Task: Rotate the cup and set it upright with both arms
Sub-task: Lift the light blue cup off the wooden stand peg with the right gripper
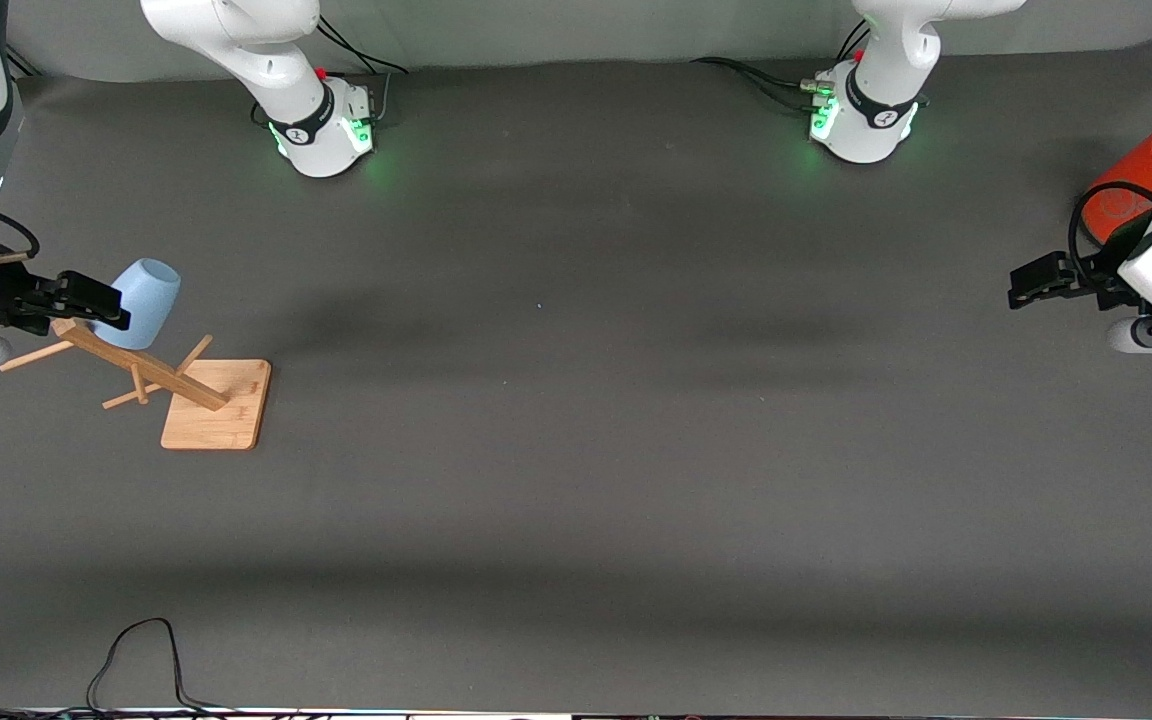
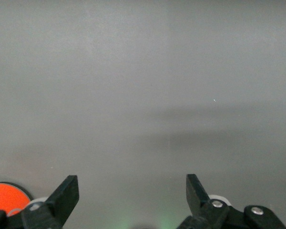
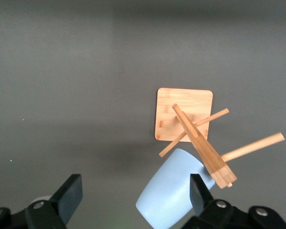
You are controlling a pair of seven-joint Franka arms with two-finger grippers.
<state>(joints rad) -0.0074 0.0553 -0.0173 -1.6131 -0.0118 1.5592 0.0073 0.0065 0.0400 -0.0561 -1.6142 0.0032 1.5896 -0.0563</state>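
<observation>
While the cup (image 1: 142, 302) hangs on the wooden rack (image 1: 198, 392), nothing is uprighted yet.
Right gripper (image 1: 88, 303) sits spread wide beside the cup, gripping nothing; left gripper (image 1: 1026, 285) waits agape and empty near the orange can (image 1: 1131, 186).

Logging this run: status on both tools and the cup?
Right tool open at the cup, not gripping. Cup hangs on the wooden rack, right arm's end of the table. Left tool open, waiting beside the orange can. Rack pegs crowd the cup.
</observation>
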